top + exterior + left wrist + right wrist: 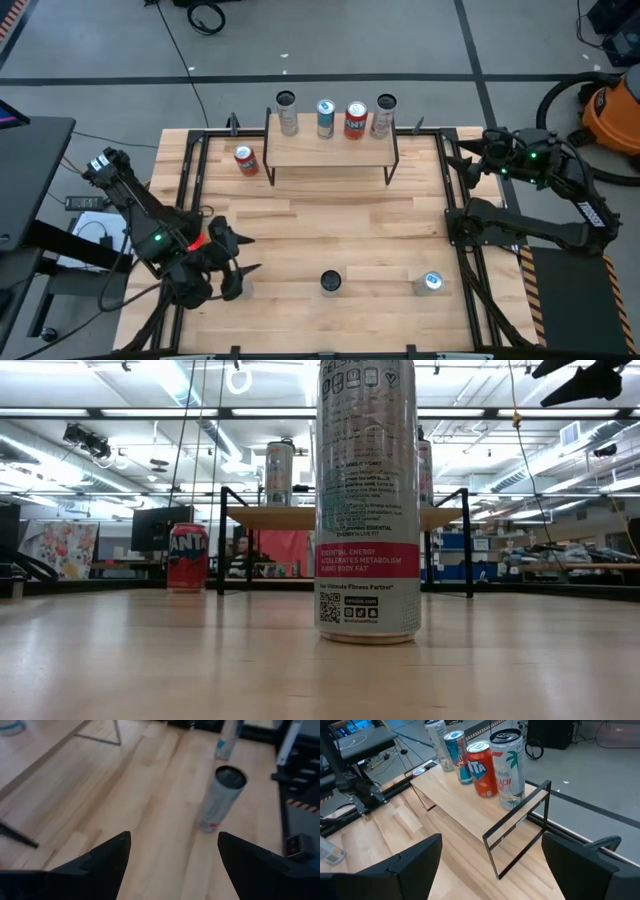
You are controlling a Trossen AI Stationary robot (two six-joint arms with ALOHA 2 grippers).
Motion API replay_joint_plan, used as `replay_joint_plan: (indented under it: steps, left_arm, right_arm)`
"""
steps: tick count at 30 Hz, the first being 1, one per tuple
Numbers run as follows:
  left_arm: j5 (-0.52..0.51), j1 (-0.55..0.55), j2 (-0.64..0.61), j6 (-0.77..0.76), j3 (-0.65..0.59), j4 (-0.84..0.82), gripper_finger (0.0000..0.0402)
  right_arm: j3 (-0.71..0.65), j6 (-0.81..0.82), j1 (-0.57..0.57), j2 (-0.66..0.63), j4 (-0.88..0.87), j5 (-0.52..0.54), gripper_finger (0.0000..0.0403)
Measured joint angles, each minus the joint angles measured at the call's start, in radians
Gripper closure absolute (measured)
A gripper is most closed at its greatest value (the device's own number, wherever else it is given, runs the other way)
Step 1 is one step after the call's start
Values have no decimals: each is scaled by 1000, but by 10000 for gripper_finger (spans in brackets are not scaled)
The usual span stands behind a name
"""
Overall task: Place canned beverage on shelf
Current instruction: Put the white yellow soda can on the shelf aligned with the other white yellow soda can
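Four cans are being carried by the shelf [330, 150], which is standing at twelve o'clock on the table [330, 220]. Three more are waiting on the tabletop: a red can [246, 161] just beside the shelf's left legs, at about eleven o'clock; a tall silver can [331, 283] at six o'clock near the front edge; and a blue-topped can [432, 282] at about five o'clock.

The left gripper [235, 268] is being held high at about eight o'clock, its jaws spread wide and nothing gripped between them; in the left wrist view the tall silver can [220, 797] is being framed ahead of the parted fingers [107, 857], well apart from them. The right gripper [462, 158] is being kept at about two o'clock, beside the shelf's right end, likewise released and empty.

The silver can is being judged the likeliest next pick. It is slim and tall, so it is likely to tip if nudged near the top. Its thin metal wall is probably smooth and somewhat slippery, and could dent under a hard squeeze; whether it is full cannot be told. A hold across the mid-body, jaws level and square to the can, is being judged safest.
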Motion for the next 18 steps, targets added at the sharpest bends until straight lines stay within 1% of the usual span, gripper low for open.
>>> replay_joint_plan:
  steps: [4, 16, 18]
  left_arm:
    - [32, 9, 0, 73, 0, 66, 91]
    - [44, 10, 0, 62, 0, 83, 91]
    - [62, 11, 5, 71, 0, 84, 91]
  right_arm:
    - [0, 0, 0, 0, 1, 0, 50]
    - [0, 15, 0, 0, 0, 0, 50]
    - [0, 15, 0, 0, 0, 0, 50]
